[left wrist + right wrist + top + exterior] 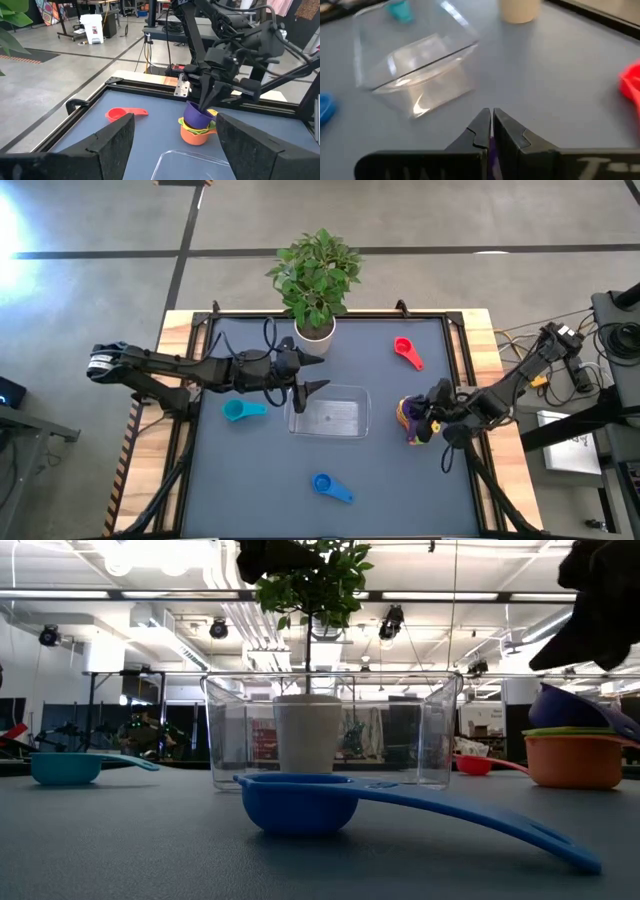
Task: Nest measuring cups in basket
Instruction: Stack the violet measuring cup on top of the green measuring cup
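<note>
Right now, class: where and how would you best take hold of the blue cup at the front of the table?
Grip the blue cup by its flat handle, coming from above. The handle slopes up off the table, leaving finger room; the bowl is round and wider.

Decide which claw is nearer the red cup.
Right. The right claw sits at the purple-topped stack, just below the red cup; the left claw hovers beyond the basket.

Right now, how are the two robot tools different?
The left tool hangs open and empty above the clear basket's left edge. The right tool is shut on the purple cup, which tops a stack of cups beside the basket. Both are dark two-finger tools, each aimed toward the other.
</note>
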You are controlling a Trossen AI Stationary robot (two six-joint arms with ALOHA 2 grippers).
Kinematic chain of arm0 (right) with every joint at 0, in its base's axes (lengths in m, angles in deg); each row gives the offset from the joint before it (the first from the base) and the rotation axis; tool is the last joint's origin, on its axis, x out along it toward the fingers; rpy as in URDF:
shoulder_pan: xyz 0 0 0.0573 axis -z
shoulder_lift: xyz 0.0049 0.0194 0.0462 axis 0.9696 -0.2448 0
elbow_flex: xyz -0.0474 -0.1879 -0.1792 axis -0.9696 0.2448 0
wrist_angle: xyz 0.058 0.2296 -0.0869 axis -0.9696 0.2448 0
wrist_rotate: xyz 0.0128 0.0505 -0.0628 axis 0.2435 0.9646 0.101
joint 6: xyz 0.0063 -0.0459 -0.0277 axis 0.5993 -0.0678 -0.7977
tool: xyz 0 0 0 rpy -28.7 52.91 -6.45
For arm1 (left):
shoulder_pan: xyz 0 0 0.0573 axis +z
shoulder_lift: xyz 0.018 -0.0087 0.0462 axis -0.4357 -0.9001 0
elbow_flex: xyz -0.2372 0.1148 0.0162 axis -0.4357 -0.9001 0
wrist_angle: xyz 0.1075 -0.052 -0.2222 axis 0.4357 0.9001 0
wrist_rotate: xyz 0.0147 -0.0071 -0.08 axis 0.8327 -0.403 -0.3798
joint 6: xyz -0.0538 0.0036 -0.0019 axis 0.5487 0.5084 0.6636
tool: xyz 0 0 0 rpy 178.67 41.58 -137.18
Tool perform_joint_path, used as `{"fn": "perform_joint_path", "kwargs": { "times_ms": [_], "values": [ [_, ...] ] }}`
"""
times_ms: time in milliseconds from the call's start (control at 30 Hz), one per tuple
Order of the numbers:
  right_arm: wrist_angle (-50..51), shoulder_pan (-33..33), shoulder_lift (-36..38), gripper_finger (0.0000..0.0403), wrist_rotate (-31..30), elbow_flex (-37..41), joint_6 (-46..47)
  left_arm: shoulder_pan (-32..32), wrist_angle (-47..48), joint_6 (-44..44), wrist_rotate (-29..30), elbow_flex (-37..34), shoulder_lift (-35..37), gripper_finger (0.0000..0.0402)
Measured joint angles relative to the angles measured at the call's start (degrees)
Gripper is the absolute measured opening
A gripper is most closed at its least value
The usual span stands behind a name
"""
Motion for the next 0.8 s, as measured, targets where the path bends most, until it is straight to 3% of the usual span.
{"fn": "perform_joint_path", "kwargs": {
  "times_ms": [167, 367, 600, 800],
  "values": [
    [0.23, 6.15, 0.18, 0.0009, 6.23, 0.02, -4.66, 0.0, 0.0, -0.15, 0.0, -0.04, 0.0, 0.0262],
    [-7.2, 15.23, 0.31, 0.0008, 19.34, -0.75, -15.32, 0.0, -0.02, -0.37, 0.0, -0.06, -0.02, 0.0262],
    [-8.69, 23.74, 0.35, 0.0008, 27.8, -1.68, -23.03, 0.0, -0.02, -0.36, 0.0, -0.09, -0.02, 0.0262],
    [-11.92, 34.28, -3.13, 0.0008, 45.31, -2.87, -28.5, 0.28, -0.2, -0.37, 0.0, -0.11, -0.02, 0.0262]
  ]
}}
